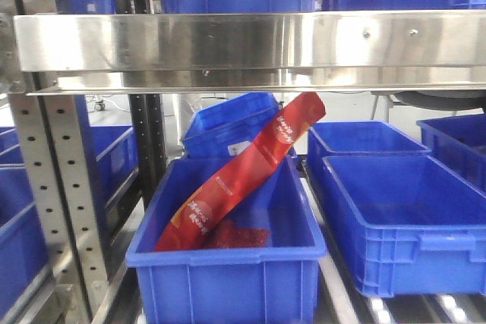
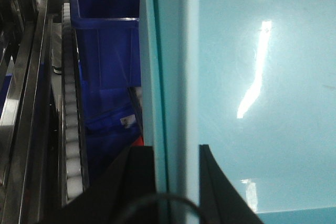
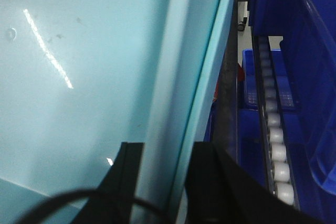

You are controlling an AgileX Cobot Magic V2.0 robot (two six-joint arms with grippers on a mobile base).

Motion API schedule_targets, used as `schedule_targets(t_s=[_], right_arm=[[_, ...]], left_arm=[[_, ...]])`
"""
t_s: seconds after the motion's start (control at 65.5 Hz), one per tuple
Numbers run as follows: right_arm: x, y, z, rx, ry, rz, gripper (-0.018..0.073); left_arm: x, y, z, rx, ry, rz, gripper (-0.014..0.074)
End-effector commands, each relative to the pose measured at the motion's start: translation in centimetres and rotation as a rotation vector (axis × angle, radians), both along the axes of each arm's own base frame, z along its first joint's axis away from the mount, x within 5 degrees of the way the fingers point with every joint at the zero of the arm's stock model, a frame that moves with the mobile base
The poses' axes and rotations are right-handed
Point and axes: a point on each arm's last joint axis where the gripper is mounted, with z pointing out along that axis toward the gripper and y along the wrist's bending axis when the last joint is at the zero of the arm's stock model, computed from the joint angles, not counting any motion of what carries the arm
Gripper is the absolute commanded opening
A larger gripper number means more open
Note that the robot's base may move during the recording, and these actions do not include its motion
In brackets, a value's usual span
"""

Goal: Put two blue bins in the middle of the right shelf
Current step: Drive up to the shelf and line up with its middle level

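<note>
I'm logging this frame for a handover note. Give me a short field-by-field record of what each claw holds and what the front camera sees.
left claw: astride the rim wall of a pale blue bin, appears shut on it
right claw: astride the rim wall of a pale blue bin, appears shut on it
one bin or two: cannot tell
front view: steel shelf rail across the top, dark blue bins below
nearest dark blue bin: holds a red packet leaning diagonally
pale bin in front view: not visible
</note>
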Motion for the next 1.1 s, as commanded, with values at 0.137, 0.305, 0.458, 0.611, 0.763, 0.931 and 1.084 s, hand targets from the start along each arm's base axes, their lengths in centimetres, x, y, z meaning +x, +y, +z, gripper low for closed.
schedule_targets(t_s=[0.137, 0.305, 0.458, 0.611, 0.763, 0.931, 1.084], right_arm=[[-0.87, 0.30, 1.71, 0.057, -0.097, 0.038, -0.0153], [-0.87, 0.30, 1.71, 0.057, -0.097, 0.038, -0.0153], [-0.87, 0.30, 1.71, 0.057, -0.097, 0.038, -0.0153], [-0.87, 0.30, 1.71, 0.057, -0.097, 0.038, -0.0153], [-0.87, 0.30, 1.71, 0.057, -0.097, 0.038, -0.0153], [-0.87, 0.30, 1.71, 0.057, -0.097, 0.038, -0.0153], [-0.87, 0.30, 1.71, 0.057, -0.097, 0.038, -0.0153]], left_arm=[[-0.61, -0.26, 1.92, -0.086, -0.111, -0.023, -0.0111], [-0.61, -0.26, 1.92, -0.086, -0.111, -0.023, -0.0111], [-0.61, -0.26, 1.92, -0.086, -0.111, -0.023, -0.0111], [-0.61, -0.26, 1.92, -0.086, -0.111, -0.023, -0.0111], [-0.61, -0.26, 1.92, -0.086, -0.111, -0.023, -0.0111], [-0.61, -0.26, 1.92, -0.086, -0.111, -0.023, -0.0111], [-0.61, -0.26, 1.92, -0.086, -0.111, -0.023, -0.0111]])
